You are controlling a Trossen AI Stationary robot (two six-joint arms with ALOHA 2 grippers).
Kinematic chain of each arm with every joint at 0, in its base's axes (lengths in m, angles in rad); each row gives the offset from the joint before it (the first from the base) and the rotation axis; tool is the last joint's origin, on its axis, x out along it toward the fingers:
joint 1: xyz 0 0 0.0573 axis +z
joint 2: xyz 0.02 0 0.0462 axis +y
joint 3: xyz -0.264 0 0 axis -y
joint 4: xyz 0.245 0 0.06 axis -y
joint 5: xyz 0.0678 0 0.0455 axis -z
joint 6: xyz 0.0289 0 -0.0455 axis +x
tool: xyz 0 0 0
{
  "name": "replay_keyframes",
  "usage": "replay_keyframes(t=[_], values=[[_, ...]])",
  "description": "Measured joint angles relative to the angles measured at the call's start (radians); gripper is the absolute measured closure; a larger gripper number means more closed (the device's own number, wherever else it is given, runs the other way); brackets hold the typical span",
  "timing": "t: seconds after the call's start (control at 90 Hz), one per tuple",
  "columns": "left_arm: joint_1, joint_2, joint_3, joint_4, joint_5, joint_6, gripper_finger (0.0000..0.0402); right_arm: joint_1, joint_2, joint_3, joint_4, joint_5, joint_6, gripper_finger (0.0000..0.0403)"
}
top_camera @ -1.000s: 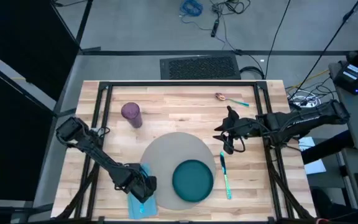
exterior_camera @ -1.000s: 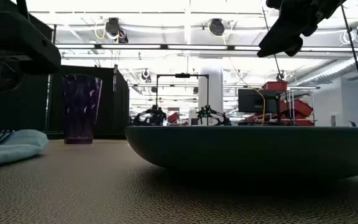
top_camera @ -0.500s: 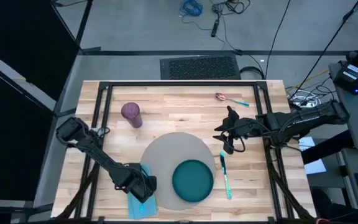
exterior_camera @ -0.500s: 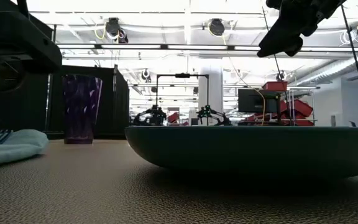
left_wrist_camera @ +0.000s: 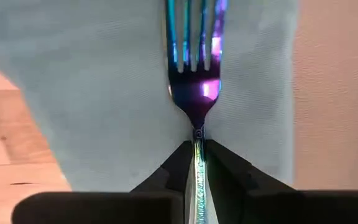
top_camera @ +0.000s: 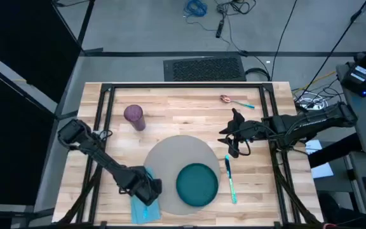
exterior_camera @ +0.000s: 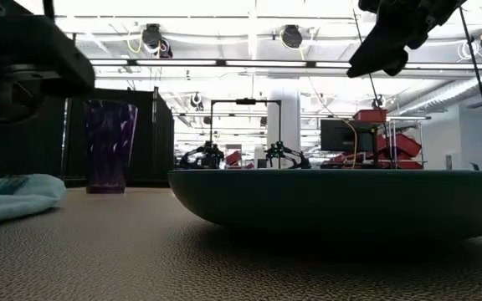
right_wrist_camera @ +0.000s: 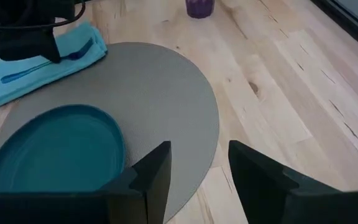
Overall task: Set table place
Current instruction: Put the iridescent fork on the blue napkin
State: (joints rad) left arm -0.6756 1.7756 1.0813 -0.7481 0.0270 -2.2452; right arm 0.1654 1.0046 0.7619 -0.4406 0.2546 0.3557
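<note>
Over the near left part of the table (top_camera: 170, 102), my left gripper (top_camera: 147, 189) sits low on the light blue cloth napkin (top_camera: 143, 205), its two dark fingers (left_wrist_camera: 178, 169) pinched shut on the slim handle of an iridescent blue-purple fork (left_wrist_camera: 195, 68); the fork's tines lie flat on the napkin, pointing away from my wrist; the napkin lies just beside the left edge of the round grey placemat (top_camera: 170, 156), with pale wood showing on its other side; the placemat lies on the near middle of the table, and the dark teal plate (top_camera: 197, 184) rests on its near right part, reaching almost to its rim; just off the placemat's right edge lies a knife with a teal handle (top_camera: 230, 179), running front to back on the bare wood; my right gripper (top_camera: 235, 141) hangs in the air above the table, beyond the knife's far end and clear of everything, its fingers (right_wrist_camera: 153, 171) spread apart with nothing between them; a purple tumbler (top_camera: 134, 117) stands upright on the far left of the table, well apart from the placemat; a spoon with a teal handle (top_camera: 234, 101) lies near the far right edge.
</note>
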Motion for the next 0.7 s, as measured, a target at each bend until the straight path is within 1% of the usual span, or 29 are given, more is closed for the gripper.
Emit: replay_keyframes(t=[0.2, 0.7], values=[[-0.014, 0.0, 0.0, -0.003, 0.015, -0.001, 0.0373, 0.0, 0.0, 0.0, -0.005, 0.0, 0.004, 0.0257], [-0.014, 0.0, 0.0, -0.002, 0.015, -0.001, 0.0373, 0.0, 0.0, 0.0, -0.005, 0.0, 0.018, 0.0257]])
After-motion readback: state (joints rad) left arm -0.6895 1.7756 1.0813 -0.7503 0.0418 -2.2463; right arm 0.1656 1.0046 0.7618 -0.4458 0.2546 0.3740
